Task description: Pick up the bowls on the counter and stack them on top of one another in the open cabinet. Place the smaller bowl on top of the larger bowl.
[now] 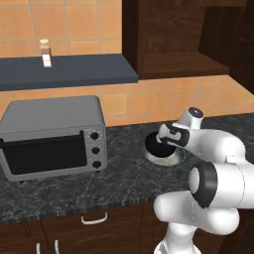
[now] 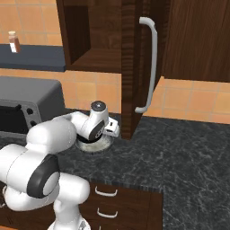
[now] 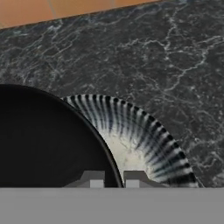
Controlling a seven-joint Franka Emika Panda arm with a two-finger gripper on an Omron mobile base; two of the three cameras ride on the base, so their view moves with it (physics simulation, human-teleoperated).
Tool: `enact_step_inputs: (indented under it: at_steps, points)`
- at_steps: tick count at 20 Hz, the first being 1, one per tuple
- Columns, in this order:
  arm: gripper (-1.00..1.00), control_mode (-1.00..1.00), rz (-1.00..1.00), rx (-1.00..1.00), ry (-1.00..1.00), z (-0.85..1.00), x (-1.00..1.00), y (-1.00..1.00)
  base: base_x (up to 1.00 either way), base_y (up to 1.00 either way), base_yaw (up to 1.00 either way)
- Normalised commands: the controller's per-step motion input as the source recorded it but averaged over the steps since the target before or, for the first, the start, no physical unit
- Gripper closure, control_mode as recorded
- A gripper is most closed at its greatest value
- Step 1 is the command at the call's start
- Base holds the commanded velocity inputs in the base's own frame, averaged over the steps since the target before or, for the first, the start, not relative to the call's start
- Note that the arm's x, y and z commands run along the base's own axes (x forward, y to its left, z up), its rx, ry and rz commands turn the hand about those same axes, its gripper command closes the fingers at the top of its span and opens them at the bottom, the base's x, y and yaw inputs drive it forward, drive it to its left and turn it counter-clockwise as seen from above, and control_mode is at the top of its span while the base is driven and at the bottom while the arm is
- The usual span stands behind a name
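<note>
Marbled counter (image 1: 69, 186), orange tiled wall (image 1: 149, 101), toaster oven (image 1: 52, 136)

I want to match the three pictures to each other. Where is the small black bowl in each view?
Left base view: the smaller bowl is right of centre, partly behind the end effector.
Right base view: left of centre, almost hidden by the arm, so I give no point.
Hand view: it covers the lower left.
Shared landmark: the larger bowl under it.

In my left base view the toaster oven (image 1: 53, 136) sits left on the counter (image 1: 74, 186); the larger bowl (image 1: 166, 157) lies centre-right, the smaller bowl (image 1: 154, 145) held just above it, the open cabinet (image 1: 178, 54) above.
</note>
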Motion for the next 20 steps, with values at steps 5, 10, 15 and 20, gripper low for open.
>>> enact_step_inputs:
  at_steps: [5, 10, 15, 20]
  points:
    - [-1.0, -1.0, 0.0, 0.0, 0.02, -0.19, 0.02, 0.0, 0.0, 0.0, 0.0]
    - [-1.0, -1.0, -0.02, 0.08, 0.13, 0.5, -0.02, -0.36, 0.0, 0.0, 0.0]
    - [-1.0, -1.0, -0.02, -0.03, 0.47, -0.17, 0.04, -0.39, 0.0, 0.0, 0.0]
    - [-1.0, -1.0, 0.0, 0.0, 0.2, -0.55, 0.0, -0.15, 0.0, 0.0, 0.0]
